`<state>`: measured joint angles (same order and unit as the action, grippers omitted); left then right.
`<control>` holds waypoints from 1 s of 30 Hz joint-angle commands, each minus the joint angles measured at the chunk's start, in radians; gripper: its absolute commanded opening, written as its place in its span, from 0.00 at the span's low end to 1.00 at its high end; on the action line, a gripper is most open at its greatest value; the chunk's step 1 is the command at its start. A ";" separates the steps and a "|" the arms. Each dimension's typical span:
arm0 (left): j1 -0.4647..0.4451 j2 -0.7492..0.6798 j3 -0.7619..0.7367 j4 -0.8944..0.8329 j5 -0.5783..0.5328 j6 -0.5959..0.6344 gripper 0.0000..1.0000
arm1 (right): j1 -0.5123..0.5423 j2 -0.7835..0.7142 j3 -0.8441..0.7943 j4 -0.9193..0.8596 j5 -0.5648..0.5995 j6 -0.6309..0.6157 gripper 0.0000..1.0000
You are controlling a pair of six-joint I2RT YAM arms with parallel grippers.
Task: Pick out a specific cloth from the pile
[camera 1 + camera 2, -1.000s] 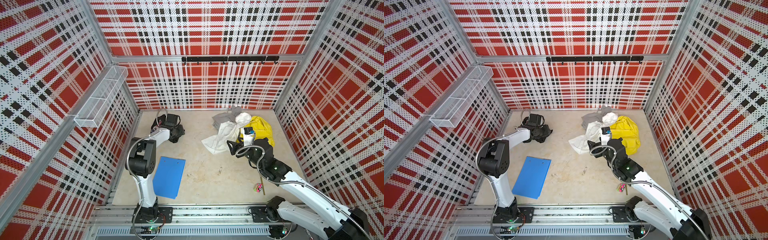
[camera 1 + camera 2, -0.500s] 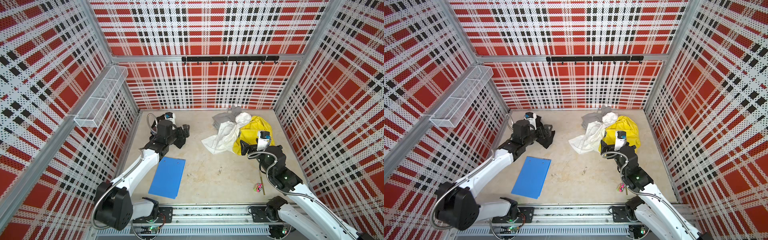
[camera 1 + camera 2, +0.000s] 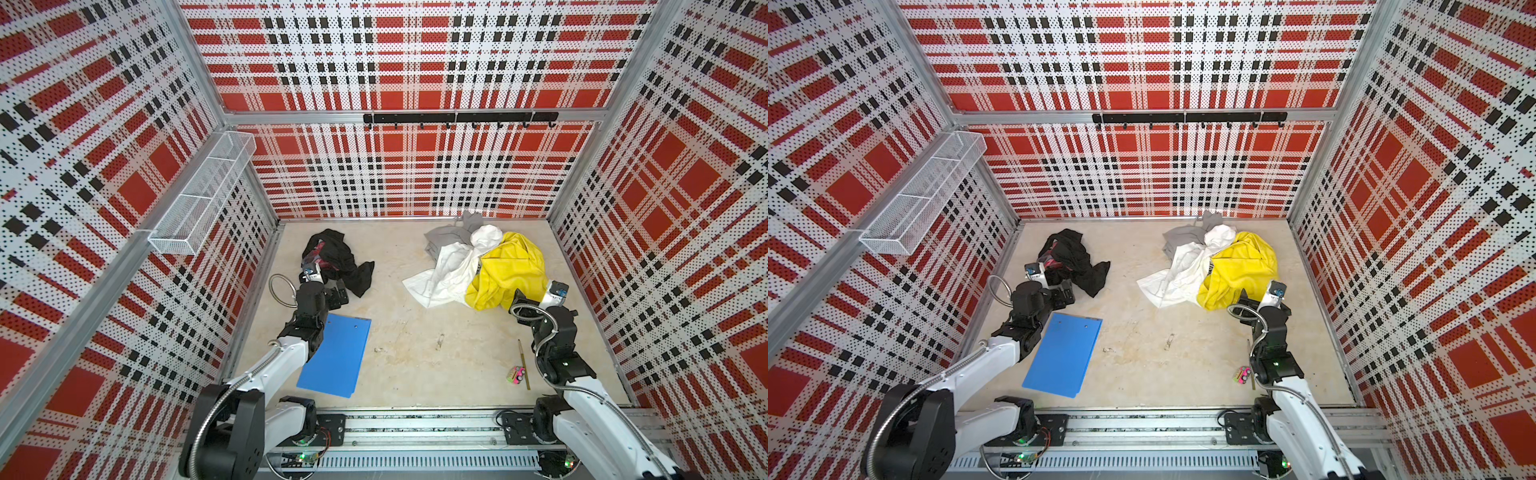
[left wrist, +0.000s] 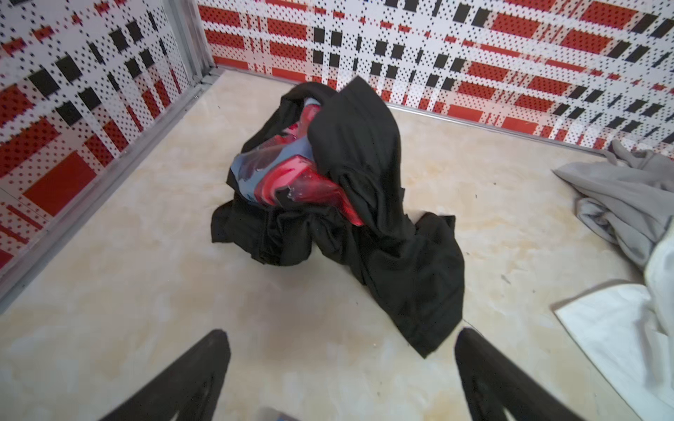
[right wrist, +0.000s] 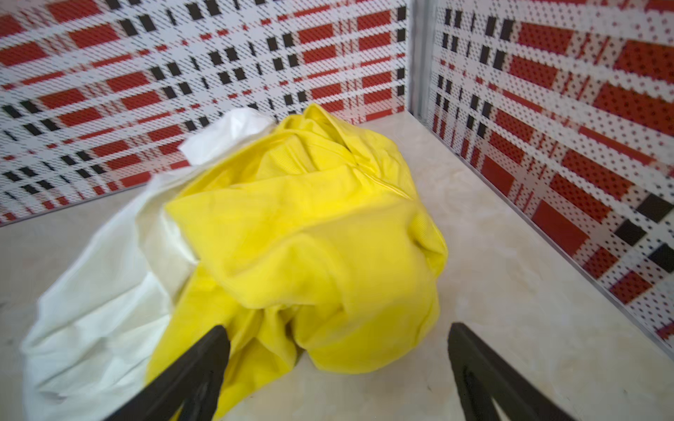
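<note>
The cloth, black and crumpled with only a fold of its red print showing, lies near the back left corner, well apart from the pile at the back right. The left gripper hangs just before it, jaws wide and empty, its wrist hiding part of the cloth in both top views. The right gripper, also wide and empty, sits at the pile's yellow edge; a blue folder lies beside the left arm.
</note>
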<state>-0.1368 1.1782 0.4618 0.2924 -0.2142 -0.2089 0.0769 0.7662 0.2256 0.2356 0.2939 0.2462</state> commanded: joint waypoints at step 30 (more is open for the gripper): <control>0.169 0.398 -0.158 0.862 0.320 0.213 0.99 | -0.086 0.787 0.047 0.951 -0.211 -0.267 1.00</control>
<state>0.0116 1.5715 0.2928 1.1065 0.0082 0.0223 -0.0227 1.5486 0.2447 1.1622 0.1135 0.0181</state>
